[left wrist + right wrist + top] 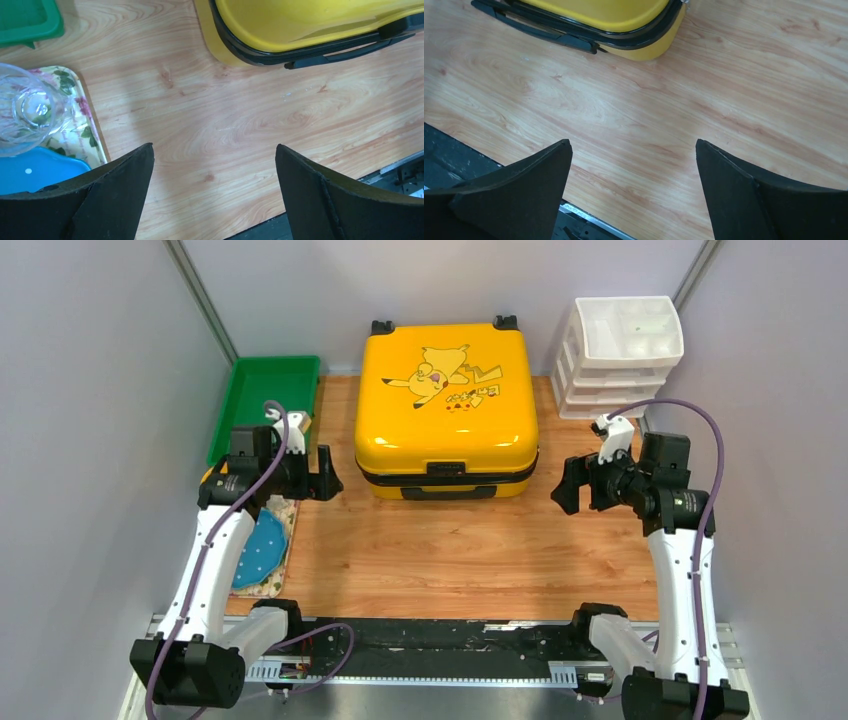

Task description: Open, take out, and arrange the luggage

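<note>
Wood-grain tabletop (450, 560), grey panel walls on three sides. Left gripper (214, 150): black fingers spread wide, nothing between them, bare wood beneath. Right gripper (634, 145): the same, wide apart, nothing held, over bare wood. Each wrist view cuts off its own fingers at the lower frame edge; only the tapered tips show. Between the two grippers and slightly farther back lies the luggage (446, 405), flat on the table and closed, so the inside is not visible. It is a glossy yellow hard shell with rounded corners, a cartoon print on top, a black seam band, and a black handle (448, 492) on the near side. Two black wheels (381, 327) sit at the far edge. Each wrist camera catches only a near corner of it. Beside the left gripper a floral tray (85, 125) is largely hidden under the arm in the top view. It carries a clear glass (30, 110), cropped at the frame edge, and a blue dish (35, 172), partly covered by a finger. A green tray (262, 400) stands at far left. At far right is a white drawer unit (620, 355); its contents are too pale to make out.
</note>
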{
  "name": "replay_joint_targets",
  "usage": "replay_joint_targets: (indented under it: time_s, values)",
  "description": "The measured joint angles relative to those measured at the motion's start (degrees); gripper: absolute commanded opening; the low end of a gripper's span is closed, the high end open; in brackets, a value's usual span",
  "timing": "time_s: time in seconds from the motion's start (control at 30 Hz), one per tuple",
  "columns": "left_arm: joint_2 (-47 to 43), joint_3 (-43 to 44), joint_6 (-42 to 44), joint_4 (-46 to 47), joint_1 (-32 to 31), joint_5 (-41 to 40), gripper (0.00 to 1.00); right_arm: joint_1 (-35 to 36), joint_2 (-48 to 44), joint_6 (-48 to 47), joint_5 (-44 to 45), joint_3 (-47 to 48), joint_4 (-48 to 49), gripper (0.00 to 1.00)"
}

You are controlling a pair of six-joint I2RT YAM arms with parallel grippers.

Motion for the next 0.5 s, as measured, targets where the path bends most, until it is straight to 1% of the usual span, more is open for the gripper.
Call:
replay_joint_targets:
  time_s: [0.1,0.23,0.33,0.37,0.4,0.47,0.5]
  values:
    - [0.0,-0.1,0.5,1.0,0.0,2.5,0.99,-0.1,1.5,-3.7,-3.0,0.0,-0.3,0.97]
    - [0.0,-1.0,1.9,3.9,0.0,7.5,0.99,-1.6,4.4,-11.0,-11.0,0.0,-2.6,0.96]
    - [0.2,-2.1,3.0,6.2,0.0,10.9,0.99,-3.2,7.0,-15.9,-14.4,-0.4,-2.3,0.94]
    - [0.6,-2.1,3.4,6.7,0.0,12.4,0.99,-4.0,8.0,-17.4,-15.2,-0.5,-2.4,0.93]
    - [1.0,-2.1,3.7,7.4,0.1,14.1,0.99,-5.0,9.4,-19.3,-15.9,-0.6,-2.3,0.87]
    - [2.3,-2.1,4.1,8.8,0.1,18.2,0.99,-6.7,12.5,-22.4,-16.8,-0.5,-2.0,0.83]
    - [3.1,-2.1,4.1,9.6,0.2,21.0,0.99,-7.6,14.9,-24.2,-17.3,-0.2,-2.1,0.79]
